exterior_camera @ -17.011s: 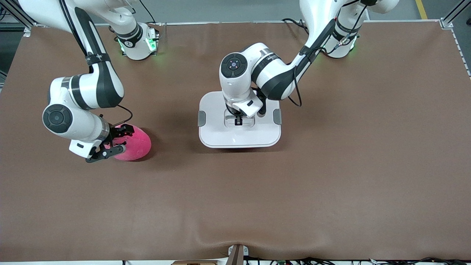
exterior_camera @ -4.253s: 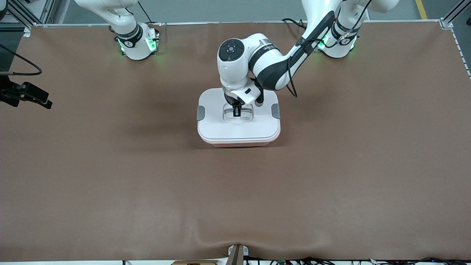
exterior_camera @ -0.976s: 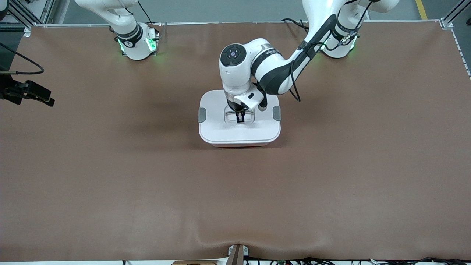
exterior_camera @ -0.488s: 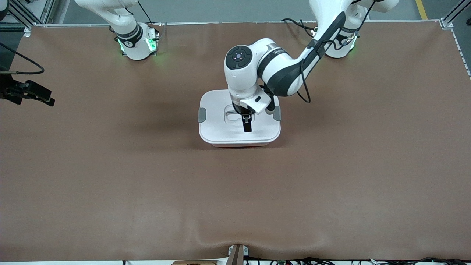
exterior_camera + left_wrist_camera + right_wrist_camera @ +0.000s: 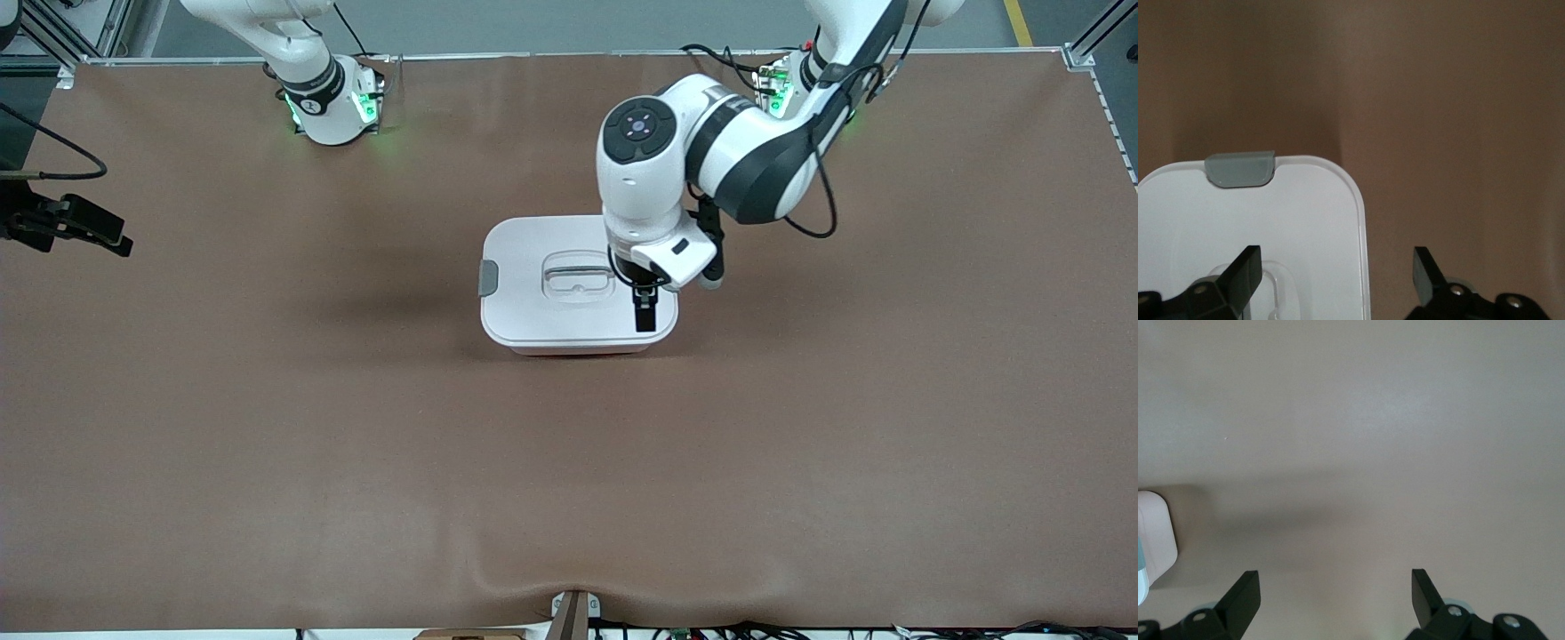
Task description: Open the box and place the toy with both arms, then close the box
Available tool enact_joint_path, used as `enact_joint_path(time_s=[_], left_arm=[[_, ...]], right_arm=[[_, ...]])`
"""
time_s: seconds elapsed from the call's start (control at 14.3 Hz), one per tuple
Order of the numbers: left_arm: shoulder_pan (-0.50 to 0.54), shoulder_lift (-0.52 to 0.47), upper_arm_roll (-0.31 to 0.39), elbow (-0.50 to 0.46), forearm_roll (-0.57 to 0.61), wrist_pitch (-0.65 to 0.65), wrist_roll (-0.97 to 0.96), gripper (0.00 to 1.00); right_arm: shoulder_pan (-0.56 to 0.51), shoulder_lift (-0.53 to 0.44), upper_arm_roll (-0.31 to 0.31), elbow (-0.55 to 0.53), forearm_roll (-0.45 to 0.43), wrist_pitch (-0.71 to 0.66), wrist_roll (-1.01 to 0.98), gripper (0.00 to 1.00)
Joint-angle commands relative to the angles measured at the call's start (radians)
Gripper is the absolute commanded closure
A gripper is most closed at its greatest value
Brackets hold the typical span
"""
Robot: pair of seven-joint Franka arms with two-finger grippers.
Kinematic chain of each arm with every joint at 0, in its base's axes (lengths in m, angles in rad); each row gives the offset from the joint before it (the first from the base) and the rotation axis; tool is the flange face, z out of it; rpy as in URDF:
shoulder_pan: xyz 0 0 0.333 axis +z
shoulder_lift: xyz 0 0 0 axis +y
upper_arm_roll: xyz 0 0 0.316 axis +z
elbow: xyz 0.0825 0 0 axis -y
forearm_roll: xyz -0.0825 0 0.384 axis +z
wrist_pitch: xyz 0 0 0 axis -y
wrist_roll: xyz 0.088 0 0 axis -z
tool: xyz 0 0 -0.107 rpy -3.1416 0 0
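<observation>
With its white lid (image 5: 551, 253) seated flush on the pale pink body, the box (image 5: 578, 333) sits closed near the middle of the brown table (image 5: 569, 471), and the toy is nowhere in view, presumably shut inside. Judged by its look, the box is a light, stiff, smooth-walled plastic shell that would slide on the cloth if pushed sideways; the lid is best taken by the recessed centre handle (image 5: 579, 276), since its flat faces offer the fingers little purchase. One grey side clip (image 5: 487, 277) shows on the edge toward the right arm's end of the table; the other is hidden under the left arm. The left gripper (image 5: 645, 311) hangs over the lid's corner toward the left arm's end, clear of the handle, jaws spread wide and holding nothing; the left wrist view confirms empty fingers (image 5: 1238, 277) above the lid. The right gripper (image 5: 67, 229) waits at the table's edge at the right arm's end, well apart from the box, also fully spread and empty. The task appears essentially complete.
</observation>
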Motion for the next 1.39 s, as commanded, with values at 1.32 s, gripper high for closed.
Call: enact_joint_path(time_s=[1.32], left_arm=[[0.471,-0.139,-0.043,0.072,-0.072,-0.136,1.079,0.0]], right_arm=[[-0.007,0.006,0.009,0.014,0.002,-0.015,0.002,0.0]])
